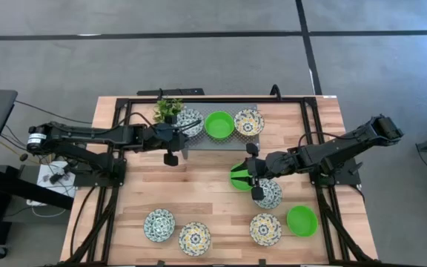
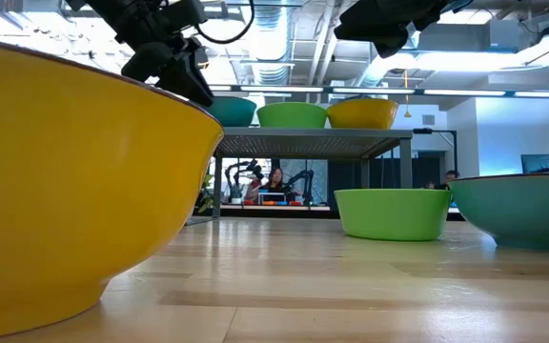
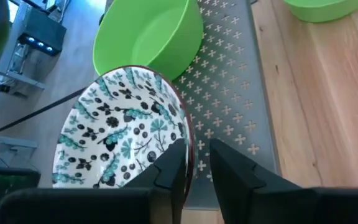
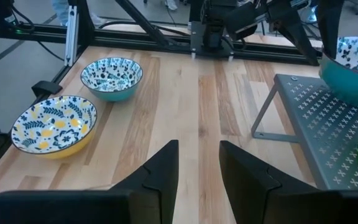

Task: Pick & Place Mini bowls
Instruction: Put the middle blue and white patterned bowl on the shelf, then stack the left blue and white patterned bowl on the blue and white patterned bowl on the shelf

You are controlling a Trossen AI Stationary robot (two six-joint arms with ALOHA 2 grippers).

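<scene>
Mini bowls, seen from above: three sit in a row on the grey perforated stand at the far side, namely a blue-patterned bowl, a green bowl and a yellow-patterned bowl. Your left gripper is at the blue-patterned one. Your right gripper hovers mid-table over a second green bowl; you cannot tell whether they touch. Four more bowls lie along the near edge of the wooden table.

At table height, a yellow bowl fills the left, and the stand carries its three bowls behind it.

In the left wrist view, the left gripper is narrowly parted astride the blue-patterned bowl's rim, with a sliver of stand showing between the rim and one finger.

In the right wrist view, the right gripper stands moderately wide, with only bare wood between its fingers.
</scene>
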